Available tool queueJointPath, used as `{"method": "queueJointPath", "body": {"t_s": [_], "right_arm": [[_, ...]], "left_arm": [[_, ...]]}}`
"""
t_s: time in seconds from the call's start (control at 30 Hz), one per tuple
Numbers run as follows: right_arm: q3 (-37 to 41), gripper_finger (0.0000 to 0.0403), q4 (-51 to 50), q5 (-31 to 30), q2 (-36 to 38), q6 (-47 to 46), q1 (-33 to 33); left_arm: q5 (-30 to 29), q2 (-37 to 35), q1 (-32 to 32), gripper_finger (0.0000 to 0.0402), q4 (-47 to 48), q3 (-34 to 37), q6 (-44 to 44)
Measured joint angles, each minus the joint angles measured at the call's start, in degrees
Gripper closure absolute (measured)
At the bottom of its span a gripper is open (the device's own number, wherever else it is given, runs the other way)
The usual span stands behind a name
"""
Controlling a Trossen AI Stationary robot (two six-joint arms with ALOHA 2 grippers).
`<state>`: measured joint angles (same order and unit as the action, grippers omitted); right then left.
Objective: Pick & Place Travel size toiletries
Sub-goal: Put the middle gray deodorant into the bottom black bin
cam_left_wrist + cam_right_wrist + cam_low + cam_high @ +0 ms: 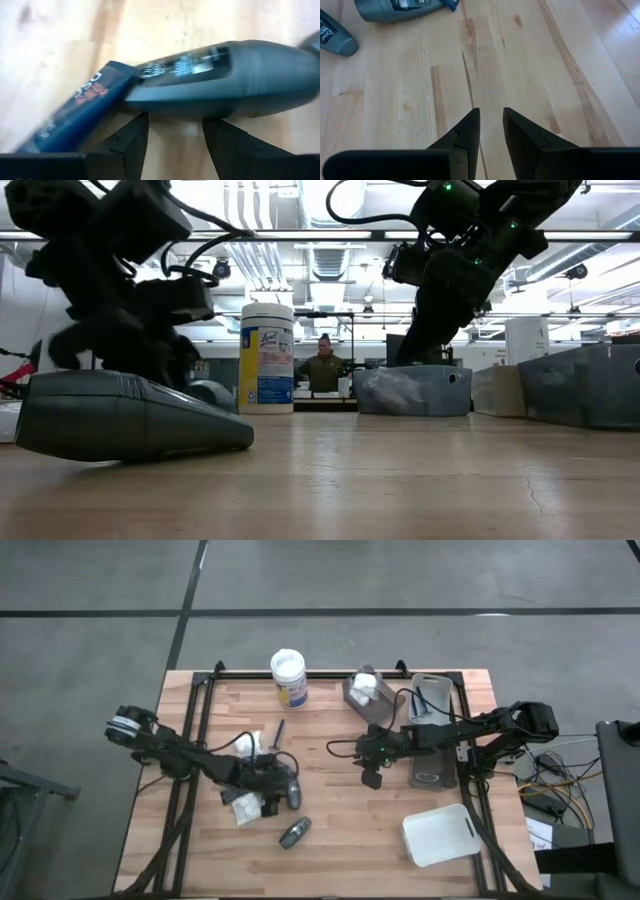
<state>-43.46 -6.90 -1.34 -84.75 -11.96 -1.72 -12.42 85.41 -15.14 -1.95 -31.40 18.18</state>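
Several travel size toiletries lie near the table's left middle: white packets (pixel 245 745) (pixel 243 808), a thin dark stick (pixel 279 730), a grey oval bottle (pixel 293 795) beside a dark blue tube (pixel 75 117), and another grey bottle (pixel 294 832) nearer the front. My left gripper (pixel 175 131) is open, slanting down, with its fingertips at the long side of the grey bottle (pixel 225 77), which lies flat on the wood. My right gripper (pixel 491 117) hangs over bare wood at the table's middle (pixel 372 778), with a narrow gap between its fingers and nothing in it. My left gripper's fingertips (pixel 142 125) stand right at the grey bottle's long side (pixel 175 107), coming slanting from above, with the bottle lying across them on the table. Whether they touch it I cannot tell.
A white-lidded jar (pixel 288 675) stands at the far edge. A grey tray (pixel 365 692) with white packets and another grey tray (pixel 432 700) sit at the far right. A white tray (pixel 440 833) lies at the near right. Bare wood spreads across the table's middle.
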Motion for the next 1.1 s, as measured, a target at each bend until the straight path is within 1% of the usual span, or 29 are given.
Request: {"method": "queueJointPath", "body": {"t_s": [0.3,0.47,0.67,0.9,1.1], "right_arm": [[0.0,0.0307,0.1,0.0,0.0,0.0,0.0],[0.0,0.0321,0.4,0.0,0.0,0.0,0.0],[0.0,0.0342,1.4,0.0,0.0,0.0,0.0],[0.0,0.0355,2.8,0.0,0.0,0.0,0.0],[0.0,0.034,2.9,0.0,0.0,0.0,0.0]], "left_arm": [[0.7,1.2,1.8,0.0209,-2.3,0.0,-1.3],[3.5,3.3,2.0,0.0209,-7.2,0.0,-1.7],[4.1,6.0,2.4,0.0209,-12.0,-0.6,-2.7],[4.9,10.2,2.9,0.0209,-12.0,-6.0,-8.9],[4.9,16.2,3.8,0.0209,-11.8,-12.9,-15.7]]}}
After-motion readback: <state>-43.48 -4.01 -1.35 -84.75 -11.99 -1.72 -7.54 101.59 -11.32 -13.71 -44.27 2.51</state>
